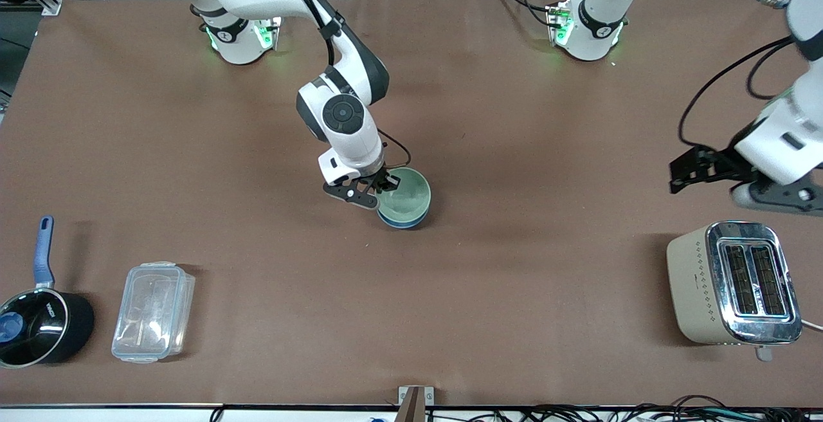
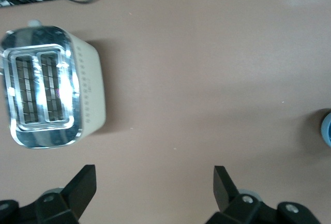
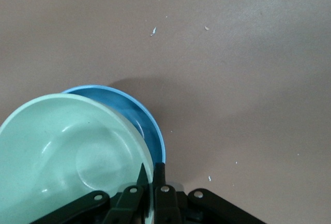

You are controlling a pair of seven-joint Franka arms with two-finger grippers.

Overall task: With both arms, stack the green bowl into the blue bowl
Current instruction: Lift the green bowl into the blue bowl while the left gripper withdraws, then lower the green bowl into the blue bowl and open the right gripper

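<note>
Green bowl (image 3: 67, 151), pinched at its rim by the right claw (image 3: 150, 182), sits tilted in the blue bowl (image 3: 147, 123); it looks light, stiff and slick (thin rim is the handhold). Left claw (image 2: 155, 182) moves, spread open, above the worktop (image 1: 514, 280).

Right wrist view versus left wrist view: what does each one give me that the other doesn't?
Only the right wrist view shows the right gripper shut on the rim of the green bowl, held tilted over the blue bowl, not yet seated flat. Only the left wrist view shows the toaster and the open left gripper over bare table, moving. Both share the brown table; the left wrist view also catches a blue sliver at its edge, probably the blue bowl.
</note>
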